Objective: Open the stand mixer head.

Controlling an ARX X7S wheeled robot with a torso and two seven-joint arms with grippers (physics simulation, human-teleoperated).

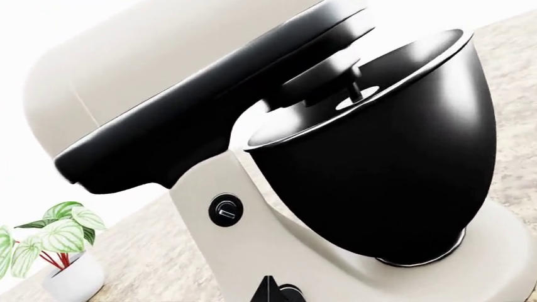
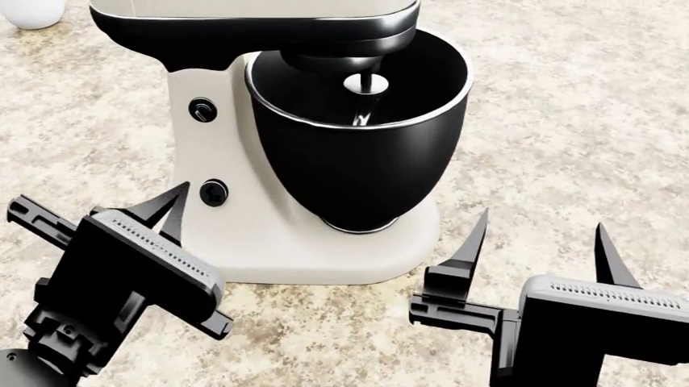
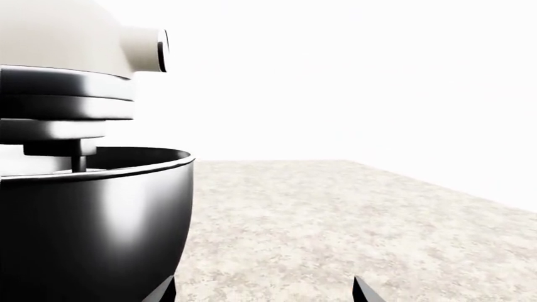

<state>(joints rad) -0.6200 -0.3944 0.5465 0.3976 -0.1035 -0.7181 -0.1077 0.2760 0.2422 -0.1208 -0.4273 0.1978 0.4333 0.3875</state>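
The stand mixer head [image 2: 258, 20] lies lowered over the glossy black bowl [image 2: 361, 153], its attachment shaft reaching into the bowl. Its cream shell and black underside also show in the left wrist view [image 1: 151, 69] and in the right wrist view [image 3: 59, 56]. The cream column [image 2: 215, 137] carries two black knobs. My left gripper [image 2: 167, 211] is shut and empty, low beside the column's lower knob [image 2: 213, 192]; in the left wrist view [image 1: 268, 290] its tips meet. My right gripper [image 2: 538, 242] is open and empty, in front of the mixer base to the right; its tips show in the right wrist view [image 3: 264, 294].
The mixer stands on a speckled beige countertop [image 2: 560, 121]. A small potted plant in a white pot [image 1: 59, 251] stands behind the mixer to the left; its pot shows at the head view's far left corner [image 2: 32, 12].
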